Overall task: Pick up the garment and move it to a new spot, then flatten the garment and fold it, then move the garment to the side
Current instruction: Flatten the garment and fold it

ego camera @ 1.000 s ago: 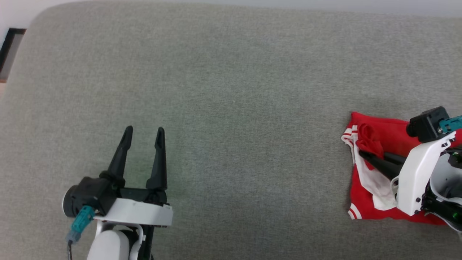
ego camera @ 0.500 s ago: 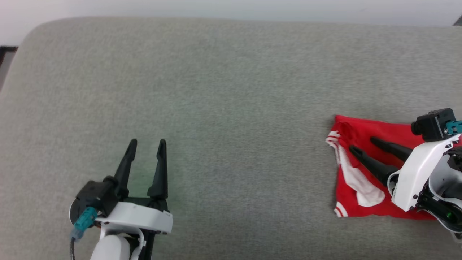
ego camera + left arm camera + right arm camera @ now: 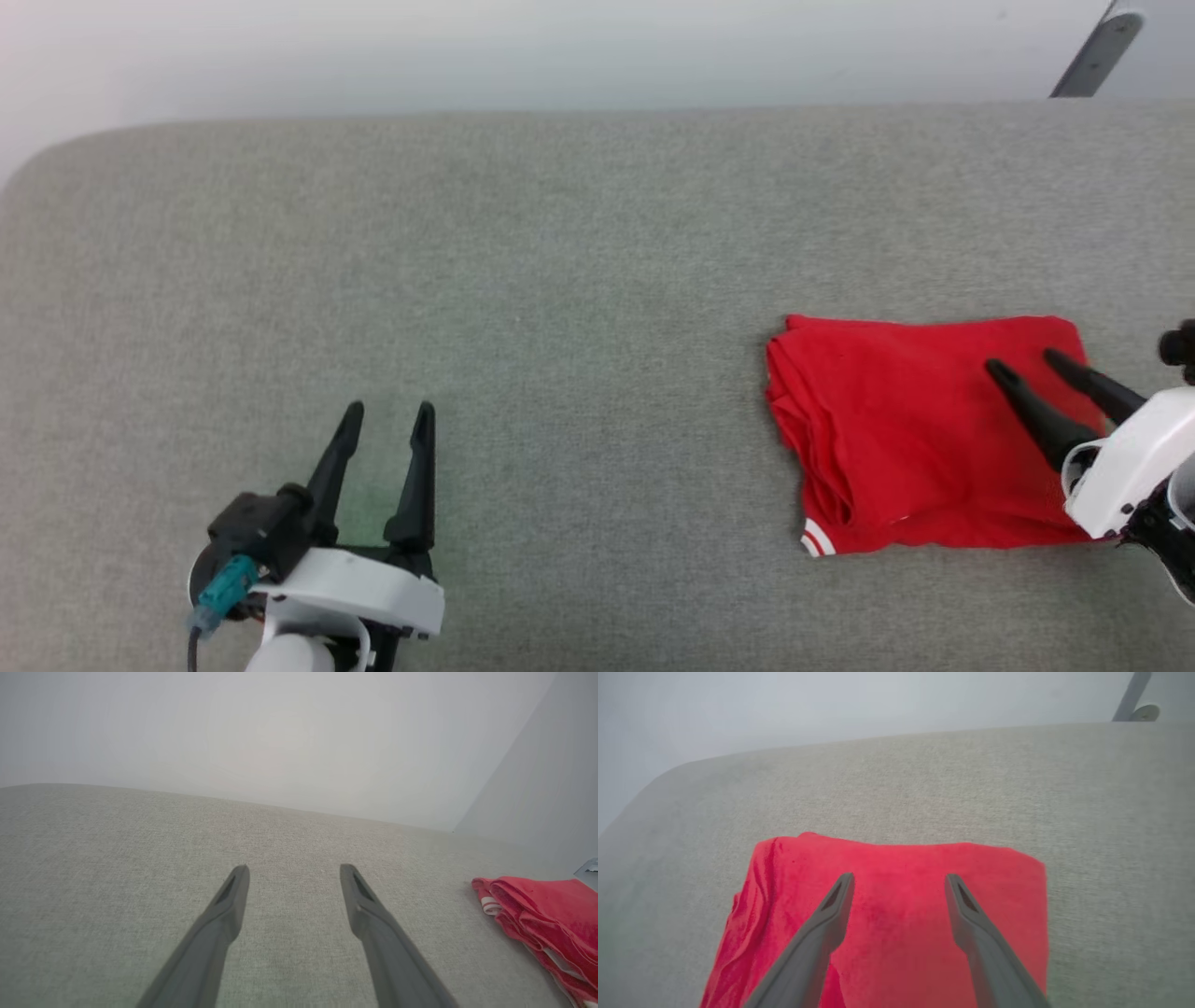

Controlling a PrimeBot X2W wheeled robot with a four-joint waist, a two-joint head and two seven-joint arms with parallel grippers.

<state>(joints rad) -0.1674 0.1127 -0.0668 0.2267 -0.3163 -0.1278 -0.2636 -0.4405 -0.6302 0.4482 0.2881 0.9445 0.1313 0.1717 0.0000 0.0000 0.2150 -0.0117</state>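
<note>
Your folded red cotton T-shirt (image 3: 915, 439), stripe trim at one corner, lies right of centre on grey fabric surface (image 3: 560, 280). Right pincer (image 3: 1020, 360) over it, fingers spread, empty. Left pincer (image 3: 390, 408) lower left, spread, empty.

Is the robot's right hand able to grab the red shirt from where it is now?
Probably yes. The right gripper is open, its fingers pointing out over the folded garment, and nothing lies between them.
</note>
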